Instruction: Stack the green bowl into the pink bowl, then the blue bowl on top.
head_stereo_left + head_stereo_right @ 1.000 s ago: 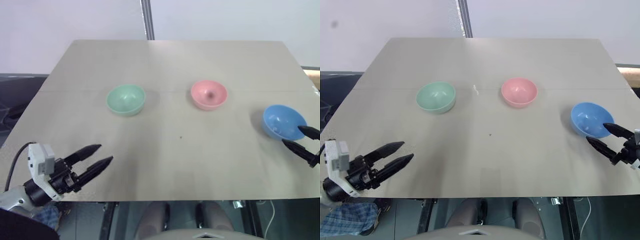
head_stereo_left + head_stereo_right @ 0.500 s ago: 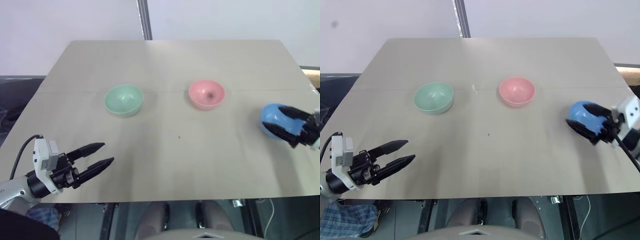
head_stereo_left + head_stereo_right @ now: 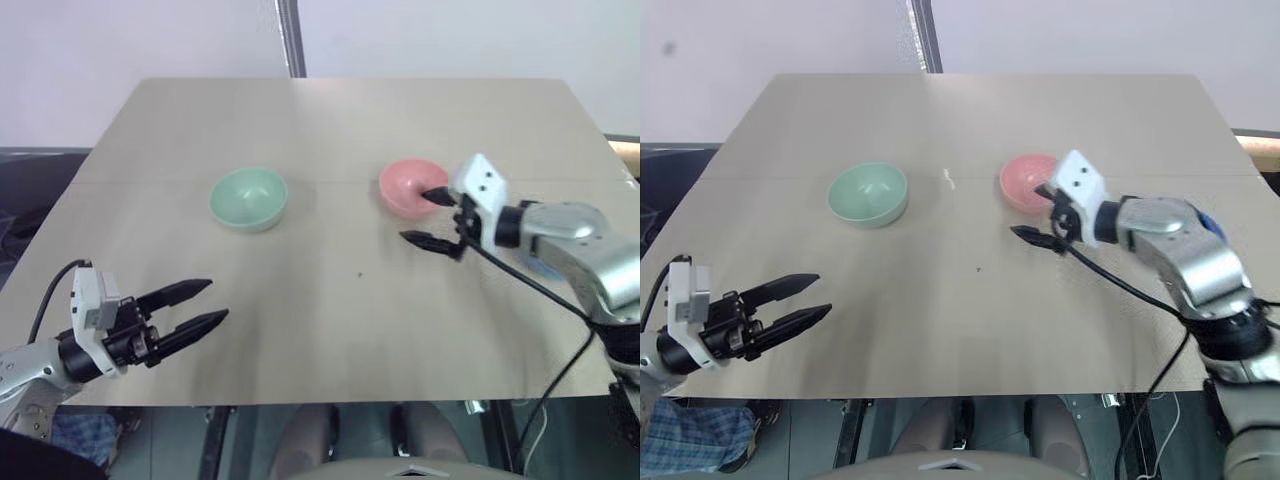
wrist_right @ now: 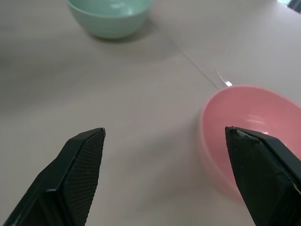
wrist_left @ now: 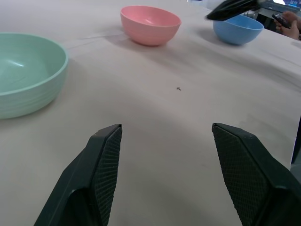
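The green bowl (image 3: 248,197) sits left of centre on the table, and the pink bowl (image 3: 405,187) sits right of centre. Off to the right stands the blue bowl (image 5: 237,29), mostly hidden behind my right arm in the eye views. My right gripper (image 3: 422,216) hovers open and empty at the pink bowl's near right side, one finger over the rim and the other above the table. In the right wrist view the pink bowl (image 4: 249,127) lies close ahead and the green bowl (image 4: 110,16) further off. Near the table's front left, my left gripper (image 3: 215,301) stands open and empty.
The beige table (image 3: 330,120) carries only the three bowls. A metal post (image 3: 291,40) rises behind its far edge. My right arm's black cable (image 3: 530,290) hangs over the table's right side.
My right gripper has swung left from the blue bowl at the right edge to the pink bowl, carrying nothing. The blue bowl stays on the right. The left gripper has hardly moved.
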You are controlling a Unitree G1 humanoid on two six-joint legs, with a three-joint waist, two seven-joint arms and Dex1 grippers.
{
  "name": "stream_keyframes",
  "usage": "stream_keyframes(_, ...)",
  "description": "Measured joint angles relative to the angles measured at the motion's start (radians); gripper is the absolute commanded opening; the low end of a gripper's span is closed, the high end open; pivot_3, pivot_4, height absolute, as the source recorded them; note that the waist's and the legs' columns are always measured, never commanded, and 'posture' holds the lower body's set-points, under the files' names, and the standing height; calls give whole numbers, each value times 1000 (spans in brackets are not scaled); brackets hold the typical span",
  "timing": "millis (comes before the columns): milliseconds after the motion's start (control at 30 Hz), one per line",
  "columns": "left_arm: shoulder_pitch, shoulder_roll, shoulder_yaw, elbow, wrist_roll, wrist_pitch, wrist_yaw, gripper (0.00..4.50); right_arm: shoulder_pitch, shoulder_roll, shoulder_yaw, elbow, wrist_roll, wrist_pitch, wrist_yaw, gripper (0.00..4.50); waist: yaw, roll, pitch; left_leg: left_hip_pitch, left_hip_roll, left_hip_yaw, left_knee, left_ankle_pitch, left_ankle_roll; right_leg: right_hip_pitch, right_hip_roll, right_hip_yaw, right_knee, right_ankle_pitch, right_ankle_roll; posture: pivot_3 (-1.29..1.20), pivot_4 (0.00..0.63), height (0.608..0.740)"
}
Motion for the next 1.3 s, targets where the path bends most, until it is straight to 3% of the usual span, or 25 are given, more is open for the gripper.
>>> stream_keyframes(400, -13, 1, 0, 17, 5, 0, -9, 3220, -153, 89, 136, 225, -232, 9, -8, 4429, -4, 0, 0, -15, -1, 2, 5, 0, -1, -17, 0, 2, 8, 0, 0, 0, 150, 740)
stream_keyframes(533, -20, 1, 0, 23, 4, 0, -13, 3220, -166, 108, 169, 260, -274, 20, 4, 3265, -5, 0, 0, -15, -1, 2, 6, 0, -1, -17, 1, 2, 9, 0, 0, 0, 150, 740)
stream_keyframes(667, -31, 2, 0, 28, 4, 0, -14, 3220, -192, 124, 202, 278, -330, 18, 13, 1684, -6, 0, 0, -15, -1, 2, 7, 0, -1, -17, 1, 1, 9, 0, 0, 0, 150, 740)
stream_keyframes(767, -33, 1, 0, 28, 4, 0, -14, 3220, -198, 143, 226, 297, -363, 10, 24, 249, -9, 0, 0, -15, -1, 2, 7, 0, -1, -17, 1, 1, 9, 0, 0, 0, 150, 740)
stream_keyframes(800, -31, 1, 1, 28, 4, 0, -14, 3220, -198, 148, 231, 298, -374, 9, 27, 116, -10, 0, 0, -15, -1, 2, 7, 0, -1, -17, 1, 1, 9, 0, 0, 0, 150, 740)
stream_keyframes(1133, -29, -1, 1, 28, 4, 0, -3, 3220, -203, 160, 234, 295, -402, -28, 93, 116, -25, 0, 0, -15, -1, 2, 7, 0, -1, -17, 1, 1, 9, 0, 0, 0, 150, 740)
stream_keyframes(1300, -22, -2, 3, 28, -1, 1, -1, 3220, -196, 79, 236, 126, -375, -52, 224, 116, -25, 0, 0, -16, -1, 1, 8, 0, -1, -17, 1, 2, 9, 0, 0, 0, 150, 740)
